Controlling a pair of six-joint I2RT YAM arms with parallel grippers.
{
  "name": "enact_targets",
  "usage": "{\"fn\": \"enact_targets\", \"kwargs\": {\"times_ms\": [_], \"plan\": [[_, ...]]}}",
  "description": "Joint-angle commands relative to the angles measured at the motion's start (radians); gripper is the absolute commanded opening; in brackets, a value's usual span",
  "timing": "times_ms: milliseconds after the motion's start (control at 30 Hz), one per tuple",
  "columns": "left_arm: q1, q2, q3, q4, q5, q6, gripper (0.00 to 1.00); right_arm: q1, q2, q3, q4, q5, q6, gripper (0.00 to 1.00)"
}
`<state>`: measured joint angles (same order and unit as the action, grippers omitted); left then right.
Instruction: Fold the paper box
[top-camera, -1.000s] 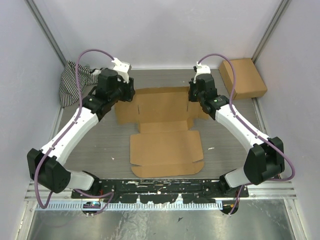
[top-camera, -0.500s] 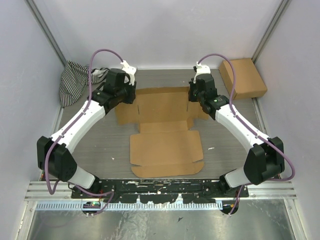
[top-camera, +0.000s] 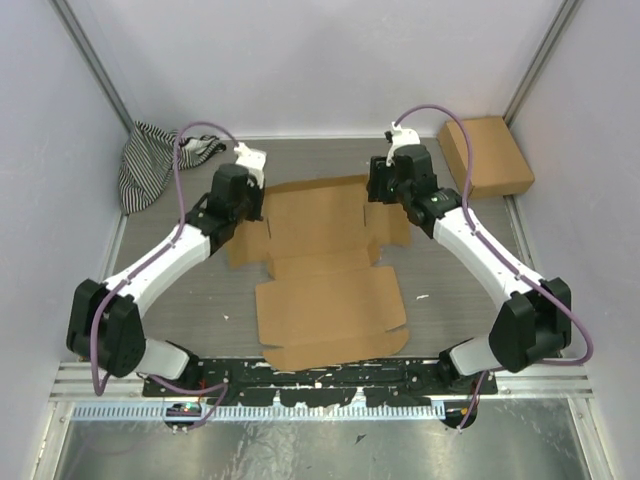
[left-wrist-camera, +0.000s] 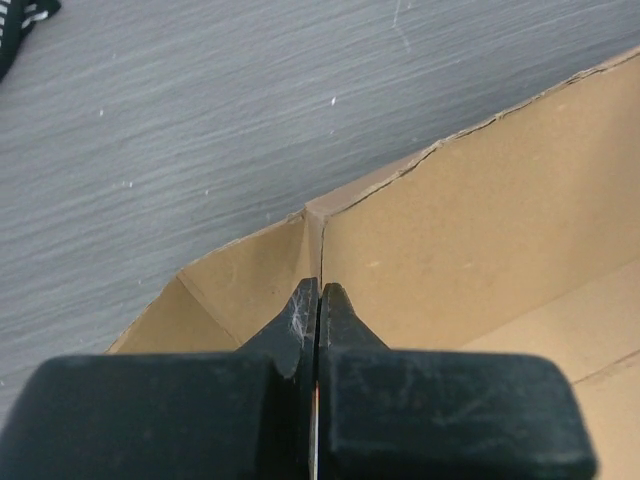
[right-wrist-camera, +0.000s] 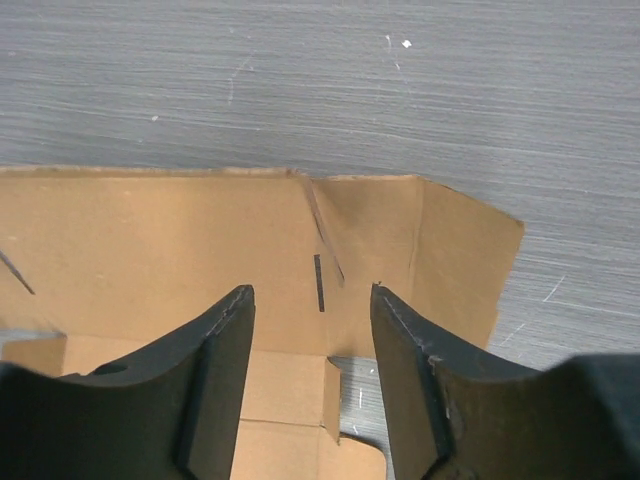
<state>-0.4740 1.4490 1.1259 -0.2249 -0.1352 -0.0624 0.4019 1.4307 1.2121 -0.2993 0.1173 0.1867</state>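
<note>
Overhead, I see the paper box (top-camera: 325, 240) part-folded at mid-table (top-camera: 200, 300); only wrist views resolve the jaws: left gripper (left-wrist-camera: 320, 300) pressed together at a raised corner, right gripper (right-wrist-camera: 312, 310) apart over the opposite corner

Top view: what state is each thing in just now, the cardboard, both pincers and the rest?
paper box: part-folded, far panel standing up, far corner flaps partly raised.
left pincer: shut, tips at the box's far left corner crease.
right pincer: open, above the far right corner.
smaller cardboard box: closed, lying flat.
striped cloth: crumpled in a heap.
</note>
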Motion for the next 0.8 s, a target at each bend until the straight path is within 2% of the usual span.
{"fn": "enact_targets", "kwargs": {"times_ms": [0, 200, 300, 467, 767], "plan": [[0.002, -0.100, -0.197, 0.417, -0.081, -0.002, 0.00, -0.061, -0.115, 0.055, 0.040, -0.070, -0.011, 0.56], [0.000, -0.144, -0.429, 0.865, -0.064, 0.032, 0.00, -0.294, -0.151, 0.000, 0.084, -0.126, 0.037, 0.53], [0.001, -0.114, -0.435, 0.983, -0.037, 0.045, 0.00, -0.370, -0.119, -0.025, 0.105, -0.135, 0.043, 0.50], [0.002, -0.033, -0.423, 1.197, 0.020, 0.094, 0.00, -0.415, -0.018, -0.058, 0.146, -0.214, 0.012, 0.45], [0.012, 0.066, -0.421, 1.244, 0.018, 0.096, 0.00, -0.416, 0.014, -0.286, 0.314, -0.344, -0.024, 0.41]]}}
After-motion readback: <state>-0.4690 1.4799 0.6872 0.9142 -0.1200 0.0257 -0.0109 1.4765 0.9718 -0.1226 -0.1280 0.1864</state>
